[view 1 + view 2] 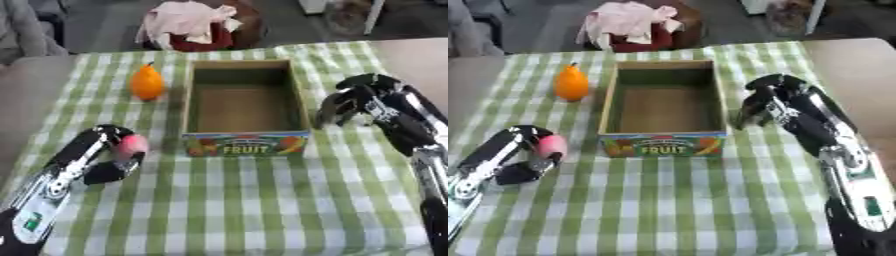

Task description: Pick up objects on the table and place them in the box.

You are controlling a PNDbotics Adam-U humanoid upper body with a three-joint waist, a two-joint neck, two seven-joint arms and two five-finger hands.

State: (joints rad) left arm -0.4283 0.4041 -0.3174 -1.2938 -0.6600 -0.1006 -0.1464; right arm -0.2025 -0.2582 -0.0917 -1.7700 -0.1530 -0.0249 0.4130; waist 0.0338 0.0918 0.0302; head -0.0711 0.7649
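Observation:
A cardboard box [302, 100] with "FRUIT" on its front stands in the middle of the table, and its inside looks empty. An orange pear-shaped fruit [147, 82] stands upright to the box's left. My left hand [112, 150] is at the lower left with its fingers curled round a small pink object [134, 144]. My right hand [765, 102] hovers just right of the box, its fingers curled downward and holding nothing that I can see.
The table wears a green and white checked cloth [254, 200]. Beyond its far edge lies a heap of pink and red fabric [188, 22]. The table's right edge [411, 55] is bare and brown.

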